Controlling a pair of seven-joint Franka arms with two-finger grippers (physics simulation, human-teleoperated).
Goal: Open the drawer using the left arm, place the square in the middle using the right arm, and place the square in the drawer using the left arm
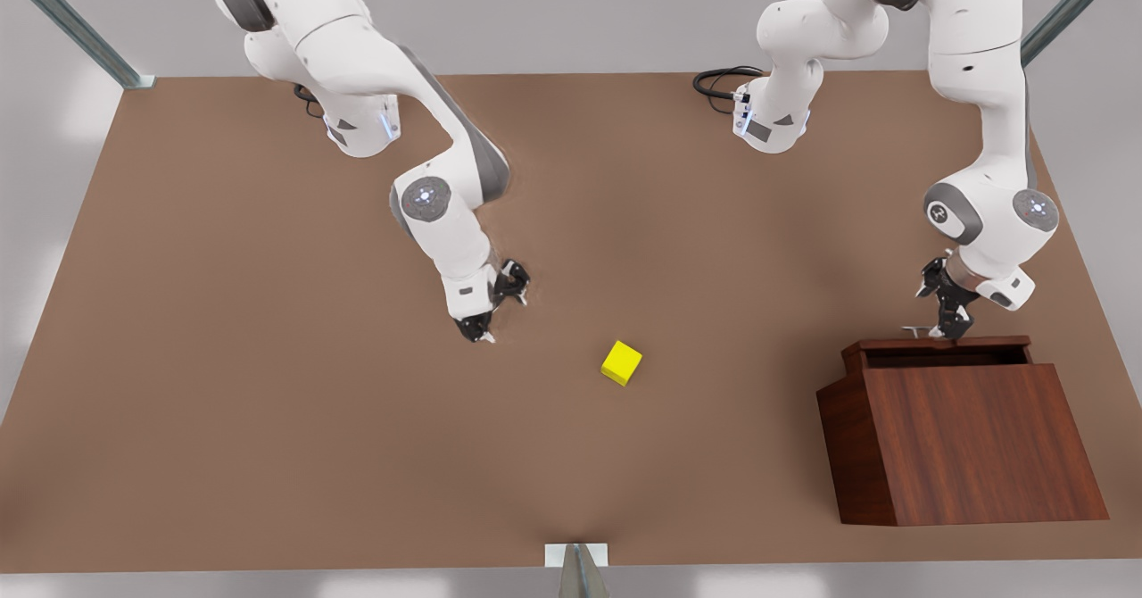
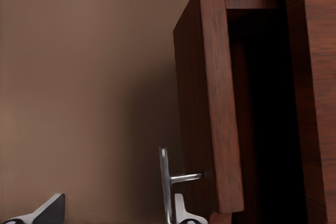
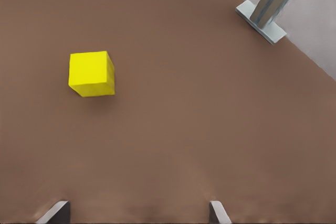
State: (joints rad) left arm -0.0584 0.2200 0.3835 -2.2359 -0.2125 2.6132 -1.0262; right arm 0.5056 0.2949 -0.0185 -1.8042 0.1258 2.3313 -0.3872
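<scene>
brown table (image 1: 268, 419). left gripper (image 1: 950, 321) open by the drawer (image 1: 946, 348) handle (image 2: 167, 182); right gripper (image 1: 489, 312) open, empty. yellow square (image 1: 621, 362) lies well apart; a bad reach could bump it away.

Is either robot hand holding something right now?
No. The right gripper is open well short of the square; the left gripper is open around the drawer handle.

Two white jointed robot arms, each ending in one black two-finger hand: left hand (image 1: 947, 330), right hand (image 1: 486, 330). One small bright yellow cube (image 1: 621, 362) and one dark reddish-brown wooden cabinet (image 1: 964, 437) with one drawer (image 2: 210, 103) sit on one brown tabletop (image 1: 268, 402).
</scene>
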